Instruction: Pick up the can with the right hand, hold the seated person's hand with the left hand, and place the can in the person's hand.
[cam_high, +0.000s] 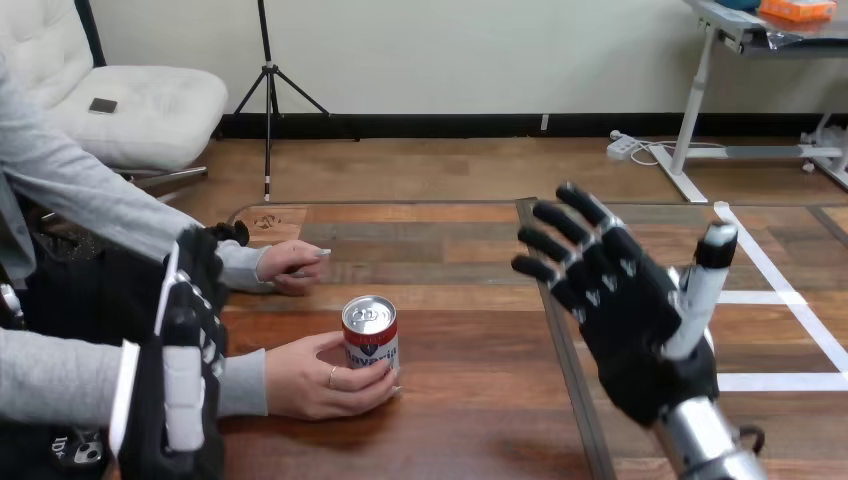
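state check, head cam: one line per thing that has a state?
can: upright on the table, not lifted.
person's hand by the can: on the table, cupped round the can's base.
person's farther hand: loosely curled, resting on the table, holding nothing.
right robot hand: open, fingers spread, raised, clear of the can.
left robot hand: raised edge-on, left of the person's hand by the can, not touching it; grip unclear.

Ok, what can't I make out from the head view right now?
All head view.
Left hand: turned edge-on; contact with the person's sleeve behind it unclear.
Can: base hidden by the person's hand wrapped round it.
Right hand: open; forearm cut off by the bottom edge.
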